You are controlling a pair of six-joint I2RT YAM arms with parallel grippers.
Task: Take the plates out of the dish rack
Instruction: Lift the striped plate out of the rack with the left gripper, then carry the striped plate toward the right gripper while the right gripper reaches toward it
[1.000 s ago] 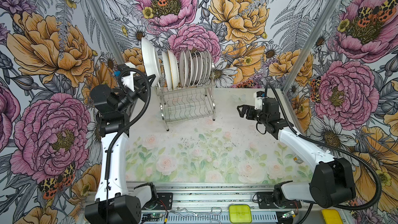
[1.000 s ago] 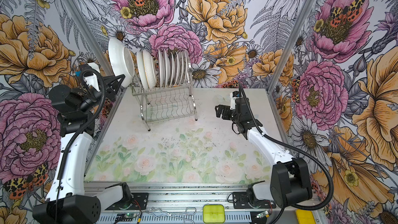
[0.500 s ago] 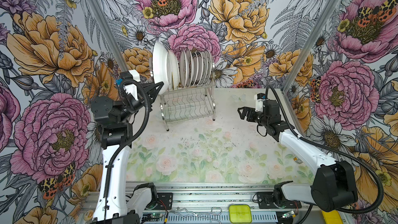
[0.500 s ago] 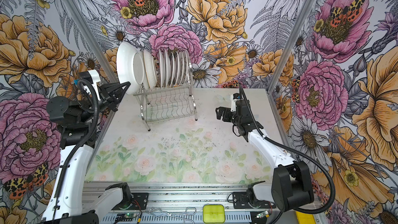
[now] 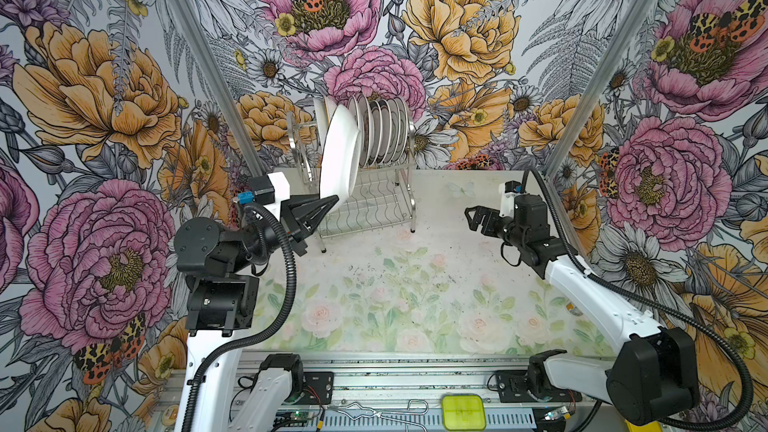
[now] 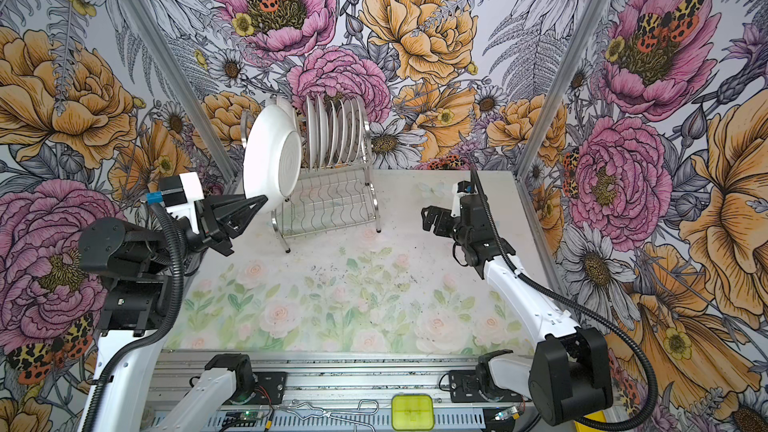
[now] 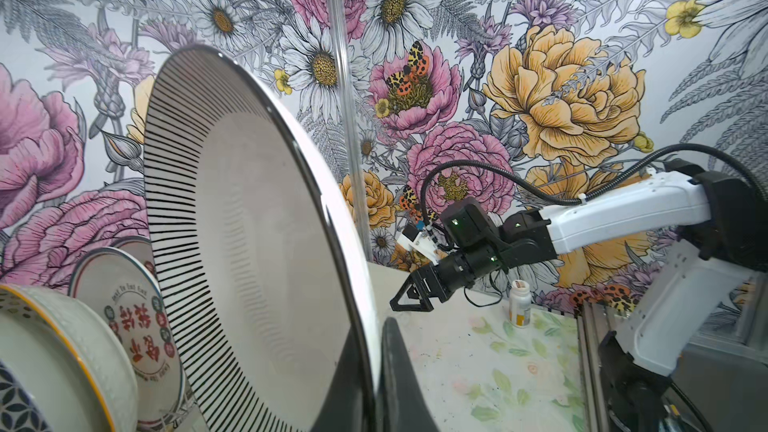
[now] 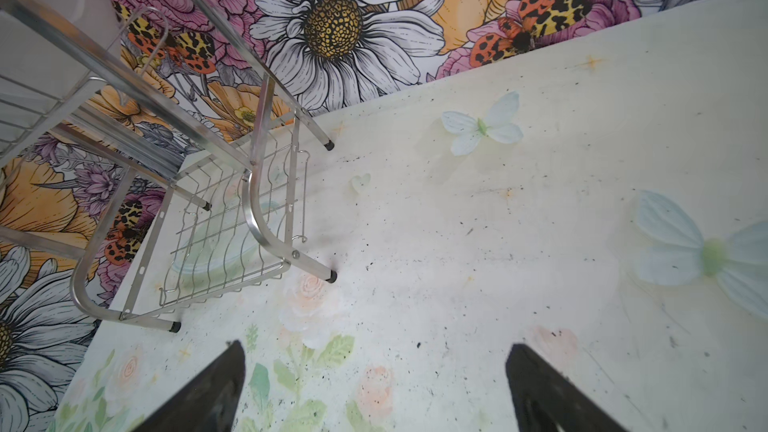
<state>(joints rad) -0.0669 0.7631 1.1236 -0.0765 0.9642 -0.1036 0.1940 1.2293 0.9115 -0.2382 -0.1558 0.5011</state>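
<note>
My left gripper is shut on the lower rim of a white plate, holding it on edge in the air before the dish rack's left end. In the left wrist view the held plate shows a black-striped rim pinched at my gripper. The steel dish rack stands at the back of the table. Several plates stand upright in its upper tier. My right gripper hovers open and empty, right of the rack.
Two plates from the rack show in the left wrist view: one with Chinese characters, one yellow-edged. A small white bottle stands on the floral table near its right edge. Floral walls close three sides. A yellow-green box sits on the front rail.
The left gripper has carried the plate from above the rack's left end toward the front rail and slightly to the right, in front of the rack. The right arm has barely moved.
</note>
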